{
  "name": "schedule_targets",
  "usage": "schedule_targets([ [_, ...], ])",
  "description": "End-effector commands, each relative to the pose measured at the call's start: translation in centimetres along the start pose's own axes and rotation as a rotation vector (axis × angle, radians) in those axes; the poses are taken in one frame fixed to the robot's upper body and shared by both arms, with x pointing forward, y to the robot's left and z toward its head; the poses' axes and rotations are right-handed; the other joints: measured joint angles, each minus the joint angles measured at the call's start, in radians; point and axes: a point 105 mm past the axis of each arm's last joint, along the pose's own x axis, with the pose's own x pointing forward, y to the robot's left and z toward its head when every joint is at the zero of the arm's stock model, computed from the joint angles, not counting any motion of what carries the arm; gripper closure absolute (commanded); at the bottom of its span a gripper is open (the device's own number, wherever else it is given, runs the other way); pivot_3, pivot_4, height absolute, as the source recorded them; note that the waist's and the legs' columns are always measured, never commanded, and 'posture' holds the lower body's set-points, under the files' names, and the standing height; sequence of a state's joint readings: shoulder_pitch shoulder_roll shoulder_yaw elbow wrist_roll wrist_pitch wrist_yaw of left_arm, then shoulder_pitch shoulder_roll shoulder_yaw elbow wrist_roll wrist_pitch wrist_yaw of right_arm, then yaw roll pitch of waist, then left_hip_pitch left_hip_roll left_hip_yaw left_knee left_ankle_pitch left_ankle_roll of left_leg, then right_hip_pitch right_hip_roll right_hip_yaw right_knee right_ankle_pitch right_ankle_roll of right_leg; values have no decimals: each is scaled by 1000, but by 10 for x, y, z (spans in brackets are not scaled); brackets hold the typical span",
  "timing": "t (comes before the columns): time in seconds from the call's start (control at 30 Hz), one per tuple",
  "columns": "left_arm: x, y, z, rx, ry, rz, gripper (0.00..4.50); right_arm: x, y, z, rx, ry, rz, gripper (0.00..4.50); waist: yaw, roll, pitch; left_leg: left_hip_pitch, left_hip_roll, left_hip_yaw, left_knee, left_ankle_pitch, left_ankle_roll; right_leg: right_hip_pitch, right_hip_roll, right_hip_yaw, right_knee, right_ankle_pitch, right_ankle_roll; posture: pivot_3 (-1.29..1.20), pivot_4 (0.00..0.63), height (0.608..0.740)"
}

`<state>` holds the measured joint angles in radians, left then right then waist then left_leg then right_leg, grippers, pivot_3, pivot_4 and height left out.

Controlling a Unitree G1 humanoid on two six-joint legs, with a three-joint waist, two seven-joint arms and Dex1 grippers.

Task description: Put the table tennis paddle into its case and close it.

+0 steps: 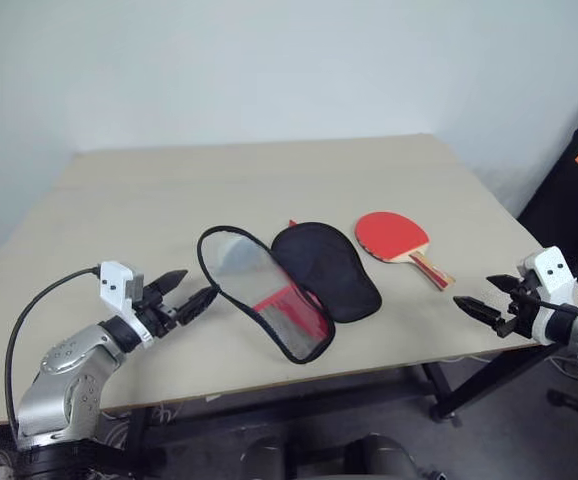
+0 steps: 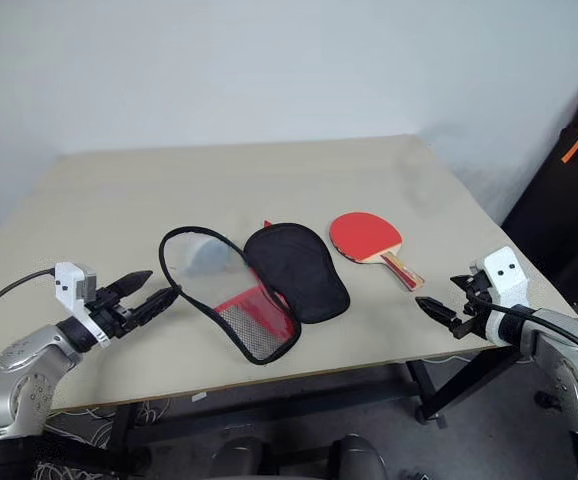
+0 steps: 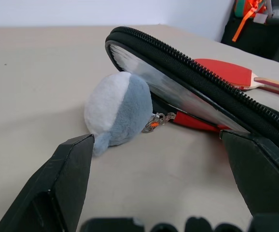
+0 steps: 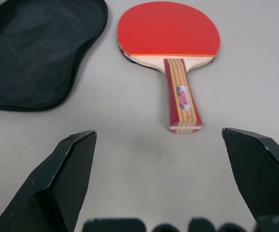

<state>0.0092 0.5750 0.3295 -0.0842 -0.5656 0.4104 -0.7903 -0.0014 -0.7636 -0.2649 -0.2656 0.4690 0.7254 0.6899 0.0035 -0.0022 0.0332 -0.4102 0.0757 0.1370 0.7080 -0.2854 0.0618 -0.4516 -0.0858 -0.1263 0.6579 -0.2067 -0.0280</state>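
Left eye view: the case (image 1: 289, 285) lies unzipped and spread in two halves on the table (image 1: 169, 190), near the middle of its near edge, one half showing silvery-grey lining, the other black. The table tennis paddle (image 1: 401, 243) lies flat, red face up, just beside the black half toward the right edge, its handle pointing at the near right corner. The left gripper (image 1: 191, 291) hovers close to the silvery half, fingers spread wide and empty. The right gripper (image 1: 482, 297) hangs off the near right corner, fingers equally wide, holding nothing. In the left wrist view, a grey-and-white plush charm (image 3: 118, 112) rests against the case's zipped rim.
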Motion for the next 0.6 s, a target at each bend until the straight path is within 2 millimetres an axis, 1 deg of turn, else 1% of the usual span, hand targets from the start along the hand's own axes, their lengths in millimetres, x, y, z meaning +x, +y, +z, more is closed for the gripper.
schedule_targets([
  [0.03,2,0,17,54,-48,-4,50,4,0,17,-52,-63,-6,0,0,0,0,0,0,0,0,0,0,0,0,0,0,0,0,0,0,706],
  [0.17,3,-3,10,37,-46,2,50,12,-7,22,-39,-72,-40,0,0,0,0,0,0,0,0,0,0,0,0,0,0,0,0,0,0,706],
  [0.23,6,-9,12,25,-45,-38,50,11,-5,31,-56,-91,-33,0,1,0,0,0,0,0,0,0,0,0,0,0,0,0,0,0,0,706],
  [0.27,7,-9,12,28,-45,-48,50,11,-6,33,-64,-96,-41,0,1,0,0,0,0,0,0,0,0,0,0,0,0,0,0,0,0,706],
  [0.37,11,1,10,52,-34,-21,50,13,-10,34,-56,-108,-82,0,1,0,0,0,0,-1,0,0,0,1,0,-1,0,0,0,0,0,706],
  [0.4,11,2,13,52,-46,-17,50,15,-9,36,-60,-115,-83,0,0,0,0,0,0,-1,0,0,0,1,0,-1,0,0,0,0,0,706],
  [0.5,7,3,17,63,-61,-17,50,20,-5,41,-62,-134,-82,0,-4,1,0,0,0,0,0,0,0,0,0,-1,0,0,1,0,0,706],
  [0.6,-1,13,15,76,-61,12,50,28,-2,44,-24,-145,-82,0,-4,1,0,0,1,0,0,0,0,0,1,0,0,1,1,0,0,706],
])
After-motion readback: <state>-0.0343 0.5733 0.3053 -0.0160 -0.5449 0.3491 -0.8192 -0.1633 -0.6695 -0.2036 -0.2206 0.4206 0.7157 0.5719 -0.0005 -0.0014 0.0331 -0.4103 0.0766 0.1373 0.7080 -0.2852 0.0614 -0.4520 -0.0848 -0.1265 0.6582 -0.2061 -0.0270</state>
